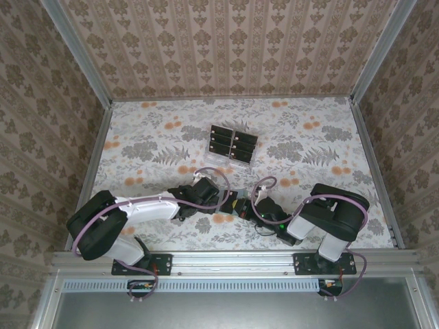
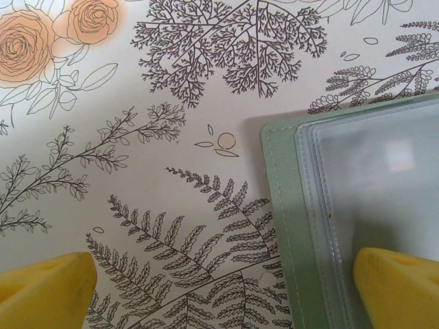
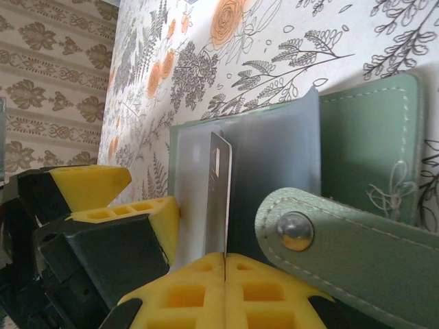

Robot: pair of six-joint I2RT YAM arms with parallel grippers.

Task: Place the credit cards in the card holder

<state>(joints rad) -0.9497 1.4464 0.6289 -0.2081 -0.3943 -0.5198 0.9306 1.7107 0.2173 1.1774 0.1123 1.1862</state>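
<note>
The sage-green card holder [image 3: 367,137] lies open on the floral table, its clear sleeves standing up and its snap strap [image 3: 296,231] hanging in the foreground. My right gripper [image 3: 225,264] is shut on one black credit card [image 3: 221,199], seen edge-on with its far end between the clear sleeves. My left gripper [image 2: 226,295] is open wide and low over the table. One yellow fingertip [image 2: 401,288] rests over the holder's clear sleeve [image 2: 370,178], while the other fingertip [image 2: 48,288] is over bare table. From above, both grippers meet near the table's front, left [image 1: 214,195] and right [image 1: 243,205].
A clear tiered rack [image 1: 230,156] with several more black cards [image 1: 233,140] stands at mid-table, beyond both grippers. Patterned walls enclose the table on three sides. The left gripper's yellow fingers [image 3: 147,219] sit close beside the held card in the right wrist view.
</note>
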